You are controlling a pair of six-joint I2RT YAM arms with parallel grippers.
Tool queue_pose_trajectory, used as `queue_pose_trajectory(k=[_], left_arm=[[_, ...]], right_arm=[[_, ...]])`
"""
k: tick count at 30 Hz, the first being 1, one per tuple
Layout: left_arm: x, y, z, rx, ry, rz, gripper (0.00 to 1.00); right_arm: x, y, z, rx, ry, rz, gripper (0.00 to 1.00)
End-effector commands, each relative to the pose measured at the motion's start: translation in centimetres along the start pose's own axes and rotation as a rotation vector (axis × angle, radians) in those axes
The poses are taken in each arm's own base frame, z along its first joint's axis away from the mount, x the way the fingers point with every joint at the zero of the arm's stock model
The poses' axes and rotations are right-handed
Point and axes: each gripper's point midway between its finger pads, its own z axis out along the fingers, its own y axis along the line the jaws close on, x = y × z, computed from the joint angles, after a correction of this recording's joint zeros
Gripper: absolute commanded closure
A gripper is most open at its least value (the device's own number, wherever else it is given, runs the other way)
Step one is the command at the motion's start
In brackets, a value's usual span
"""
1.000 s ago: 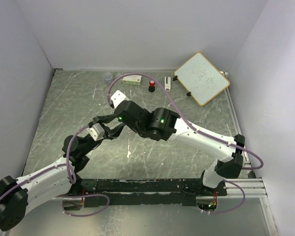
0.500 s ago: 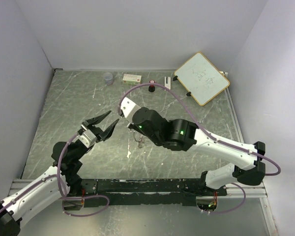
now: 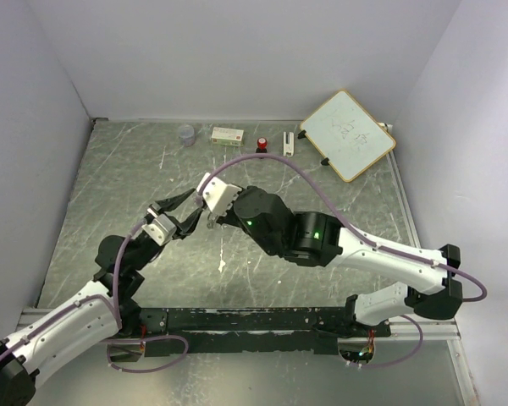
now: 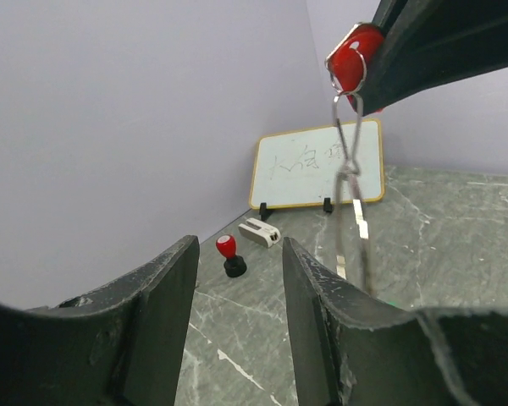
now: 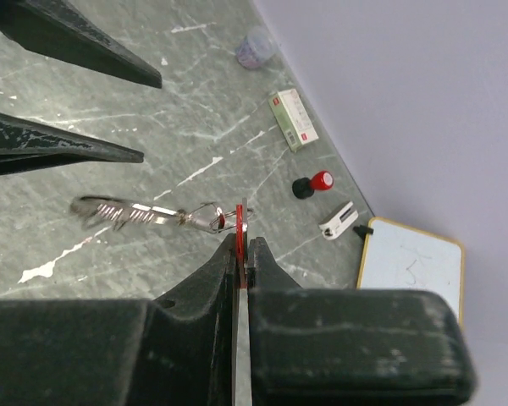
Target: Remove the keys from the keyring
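Since half a second ago the red plastic-headed key [image 5: 239,235] and its dangling thin silver wire keyring [image 4: 349,169] have risen – pinched tight in the right gripper [image 5: 242,249] – close to the left gripper [image 4: 237,254], whose fingers are spread with nothing in them. I'd clamp the ring low, then pull apart steadily. Scrawl on the wood-framed whiteboard [image 4: 317,169] is unreadable

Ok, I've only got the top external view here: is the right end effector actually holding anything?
Observer: Yes, the right end effector is shut on the red key, pinching its plastic head.
Operator: Where's the keyring?
Observer: The keyring hangs off that key, with metal pieces dangling below it.
Operator: Has the left one got hold of it?
Observer: No, the left end effector is open, with nothing between its fingers.
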Motion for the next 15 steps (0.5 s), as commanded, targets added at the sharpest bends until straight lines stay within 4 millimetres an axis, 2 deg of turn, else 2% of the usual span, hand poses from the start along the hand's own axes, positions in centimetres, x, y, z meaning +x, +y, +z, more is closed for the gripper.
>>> queue_pose_trajectory(k=[1,6,10,15], left_arm=[[-2.1,-0.3,0.9,0.040,-0.038,0.000,0.45],[-2.5,-0.5,0.9,0.059,-0.047,0.005,0.46],[-3.8,-0.5,1.1,0.064,-0.099,0.003,0.45],[-4.6,-1.7,2.0,0.142,-0.120,-0.022,0.46]], right_arm=[[-2.1,-1.4,-1.2,0.030,-0.129,-0.031,1.00],[-2.5,-1.6,-1.9,0.000,-0.156,-0.061,1.00],[-2.1,-1.0,-2.1,-0.035,-0.151,-0.107,1.00],[-2.3,-0.8,-2.3,-0.047,-0.176,-0.137,1.00]])
